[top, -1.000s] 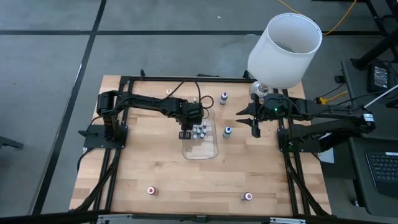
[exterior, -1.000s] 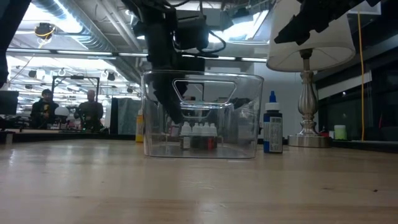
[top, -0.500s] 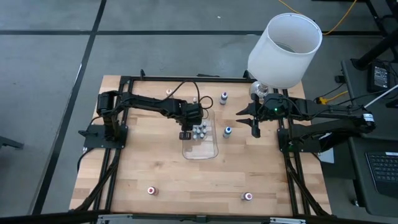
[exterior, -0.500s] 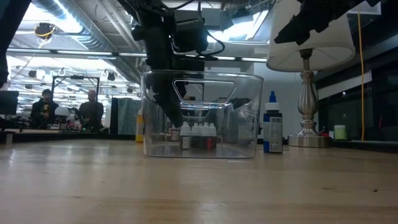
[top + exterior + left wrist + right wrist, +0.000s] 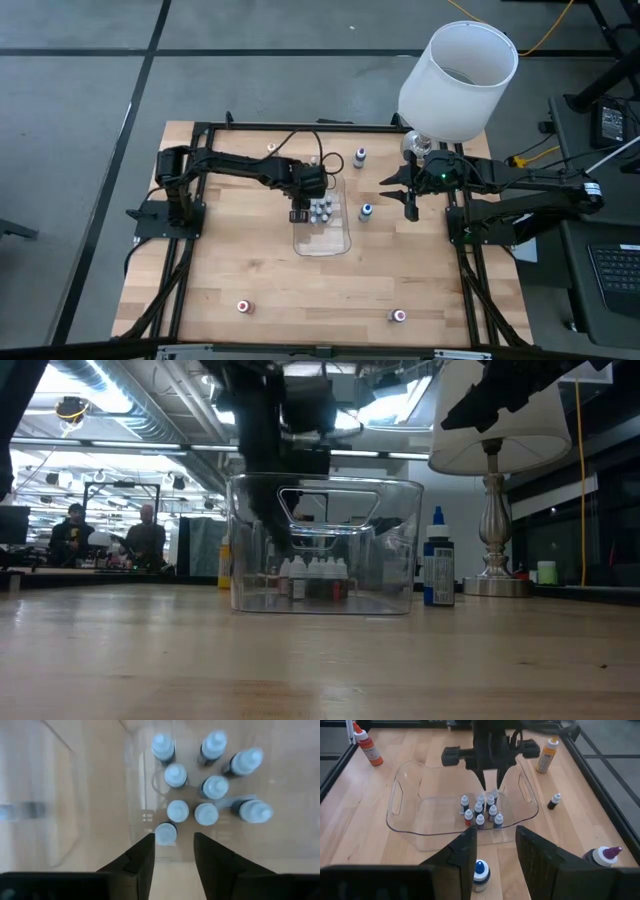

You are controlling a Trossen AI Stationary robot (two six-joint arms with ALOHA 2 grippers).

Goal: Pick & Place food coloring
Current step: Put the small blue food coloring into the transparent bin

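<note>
the tabletop [image 5: 250, 270] is pale, smooth wood with visible planks. the tray [image 5: 410, 827] is clear glossy plastic. the lamp base [image 5: 492, 575] is shiny metal; its lampshade [image 5: 460, 85] matt white.

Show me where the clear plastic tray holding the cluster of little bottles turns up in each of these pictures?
High view: the clear rectangular plastic tray lies mid-table, under the left gripper.
Low view: it fills the centre, seen side-on.
Left wrist view: its wall frames the bottles from above.
Right wrist view: it sits in the middle.
Shared landmark: the cluster of tiny white-capped bottles inside.
</note>
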